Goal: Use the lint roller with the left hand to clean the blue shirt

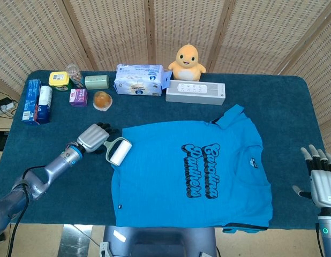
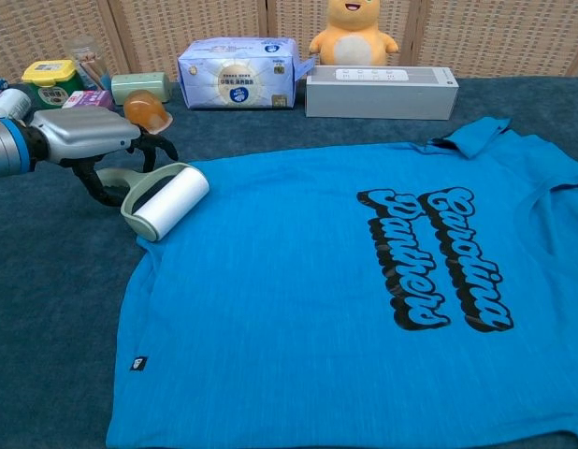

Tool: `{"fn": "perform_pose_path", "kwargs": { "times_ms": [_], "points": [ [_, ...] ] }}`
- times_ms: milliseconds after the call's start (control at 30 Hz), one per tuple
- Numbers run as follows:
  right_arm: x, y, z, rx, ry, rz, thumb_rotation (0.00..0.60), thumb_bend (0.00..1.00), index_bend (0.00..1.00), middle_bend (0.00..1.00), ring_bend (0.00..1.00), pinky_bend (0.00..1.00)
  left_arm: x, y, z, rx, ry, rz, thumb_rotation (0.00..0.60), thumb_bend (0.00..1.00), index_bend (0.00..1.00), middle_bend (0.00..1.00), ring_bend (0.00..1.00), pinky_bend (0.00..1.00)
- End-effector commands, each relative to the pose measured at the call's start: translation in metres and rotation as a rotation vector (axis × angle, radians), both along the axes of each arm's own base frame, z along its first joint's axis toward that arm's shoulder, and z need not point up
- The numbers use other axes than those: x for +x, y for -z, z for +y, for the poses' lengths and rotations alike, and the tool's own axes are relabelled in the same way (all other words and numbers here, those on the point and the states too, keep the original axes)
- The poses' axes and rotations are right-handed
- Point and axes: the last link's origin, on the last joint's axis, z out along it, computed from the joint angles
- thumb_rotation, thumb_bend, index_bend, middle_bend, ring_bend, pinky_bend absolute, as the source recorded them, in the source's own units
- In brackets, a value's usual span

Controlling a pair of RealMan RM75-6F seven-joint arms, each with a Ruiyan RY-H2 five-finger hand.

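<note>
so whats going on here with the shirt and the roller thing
The left hand is over the handle of the lint roller, fingers curling around it, but the roller lies on the table at the shirt's corner, not lifted. The grip is still partly open. The blue shirt lies spread flat on the dark blue table, not yet rolled. The right hand is open, off at the table's edge.
</note>
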Motion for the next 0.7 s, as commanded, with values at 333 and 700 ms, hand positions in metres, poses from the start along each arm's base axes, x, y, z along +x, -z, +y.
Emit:
{"fn": "perform_pose_path", "kwargs": {
  "times_ms": [333,700],
  "points": [
    [0.001,0.000,0.001,0.001,-0.005,0.002,0.600,0.00,0.02,0.00,0.00,0.00,0.019,0.021,-0.011,0.076,-0.009,-0.014,0.600,0.36,0.38,0.65,0.42,0.45],
    [0.001,-0.001,0.002,0.001,-0.008,-0.002,0.600,0.00,0.02,0.00,0.00,0.00,0.020,0.024,-0.013,0.100,-0.005,-0.058,0.600,0.43,0.57,0.77,0.55,0.61]
  ]
}}
